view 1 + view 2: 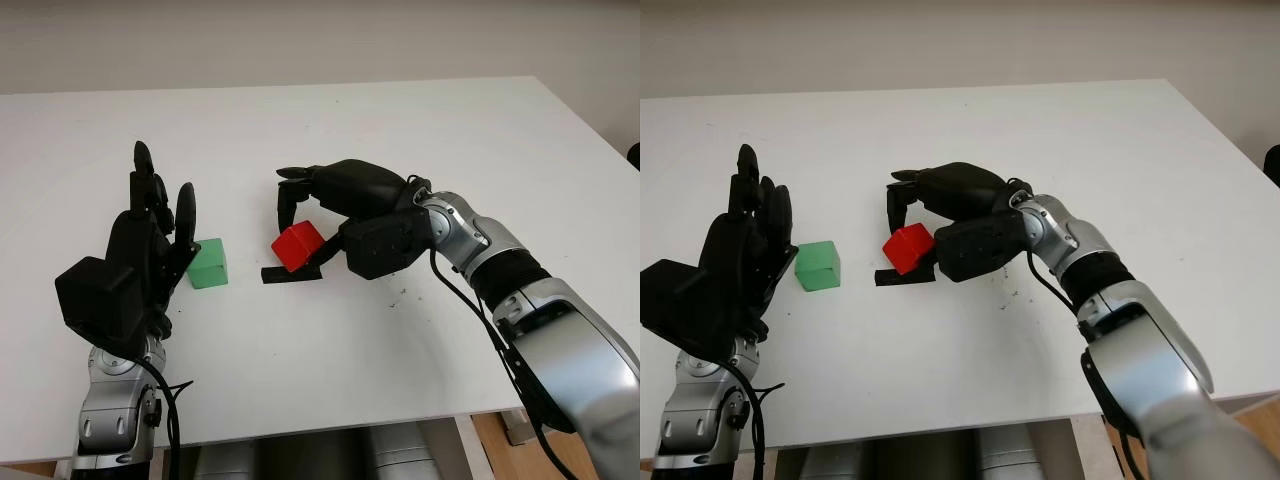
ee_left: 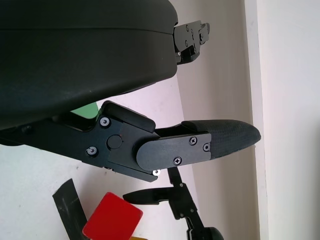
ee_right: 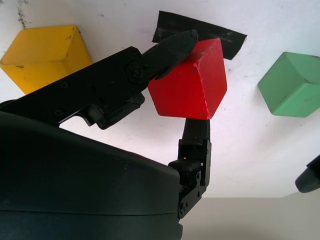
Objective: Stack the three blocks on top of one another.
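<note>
My right hand (image 1: 318, 215) is pinching the red block (image 1: 297, 246) near the middle of the white table (image 1: 420, 130), one finger (image 3: 172, 47) on an upper face and another (image 3: 196, 131) pressed to the opposite side. The block is tilted, one corner raised, over a strip of black tape (image 1: 290, 274); whether it touches the table I cannot tell. My left hand (image 1: 150, 240) is open, raised just beside the green block (image 1: 209, 263), which sits flat on the table, apart from the red one.

Handling judgement: the blocks look rigid, light and smooth-faced, with sharp edges. They should tolerate a firm pinch but may rotate if held near a corner, as the red one appears to be. Opposing flat faces, near mid-height, are the sound place to take hold.

Limits of observation: the yellow block (image 3: 42, 55) lies just beside the red block under my right palm, and the head views have it covered by the hand. Its far faces are cut off. The contact of my third right finger with the red block cannot be made out.
</note>
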`<state>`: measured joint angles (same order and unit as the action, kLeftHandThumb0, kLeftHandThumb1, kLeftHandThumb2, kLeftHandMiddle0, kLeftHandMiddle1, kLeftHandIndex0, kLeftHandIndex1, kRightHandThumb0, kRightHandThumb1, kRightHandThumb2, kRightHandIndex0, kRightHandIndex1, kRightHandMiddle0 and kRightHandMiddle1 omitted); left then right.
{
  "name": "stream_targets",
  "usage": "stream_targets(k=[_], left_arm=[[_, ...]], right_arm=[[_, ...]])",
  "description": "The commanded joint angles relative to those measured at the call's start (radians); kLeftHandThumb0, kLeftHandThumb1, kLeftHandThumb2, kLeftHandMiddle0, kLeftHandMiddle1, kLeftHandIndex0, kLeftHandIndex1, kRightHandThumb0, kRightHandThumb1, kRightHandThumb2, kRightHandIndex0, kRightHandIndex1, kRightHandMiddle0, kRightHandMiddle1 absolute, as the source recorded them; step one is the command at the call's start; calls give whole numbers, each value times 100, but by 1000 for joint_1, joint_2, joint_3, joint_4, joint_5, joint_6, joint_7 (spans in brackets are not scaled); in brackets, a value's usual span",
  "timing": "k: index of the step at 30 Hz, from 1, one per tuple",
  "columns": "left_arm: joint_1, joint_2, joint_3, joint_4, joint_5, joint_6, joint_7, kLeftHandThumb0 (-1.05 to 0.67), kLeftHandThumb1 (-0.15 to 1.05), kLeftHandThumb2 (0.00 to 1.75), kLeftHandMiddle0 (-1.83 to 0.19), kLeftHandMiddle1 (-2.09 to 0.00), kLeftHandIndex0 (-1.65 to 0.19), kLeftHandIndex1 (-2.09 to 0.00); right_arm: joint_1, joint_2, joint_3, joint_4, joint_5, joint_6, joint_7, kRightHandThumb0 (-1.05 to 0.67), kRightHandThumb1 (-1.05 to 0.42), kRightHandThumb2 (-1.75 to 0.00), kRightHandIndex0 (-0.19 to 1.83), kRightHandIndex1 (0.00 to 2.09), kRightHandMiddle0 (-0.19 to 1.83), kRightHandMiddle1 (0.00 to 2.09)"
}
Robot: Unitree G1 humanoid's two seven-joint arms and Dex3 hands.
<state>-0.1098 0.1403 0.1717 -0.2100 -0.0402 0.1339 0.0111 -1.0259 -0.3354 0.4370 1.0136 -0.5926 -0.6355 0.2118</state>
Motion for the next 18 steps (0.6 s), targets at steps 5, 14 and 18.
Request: stream_targets(k=[5,14,18], left_arm=[[-13,-1,3,12,-5,-17,-1,-77,105,55,19,0,19,0],[-10,-4,-1,6,-1,-13,4,-77,105,56,19,0,19,0],[-8,-3,-3,6,-1,-19,1,-77,105,56,19,0,19,0]], right_arm=[[-33,-1,-1,20,12,-27,9,-47,-96,-6,16,6,44,137],[-44,-1,8,44,5,-70,15,-50,-96,-5,15,5,45,142],[-47,1,12,52,1,-78,17,-51,-96,-6,15,5,44,142]])
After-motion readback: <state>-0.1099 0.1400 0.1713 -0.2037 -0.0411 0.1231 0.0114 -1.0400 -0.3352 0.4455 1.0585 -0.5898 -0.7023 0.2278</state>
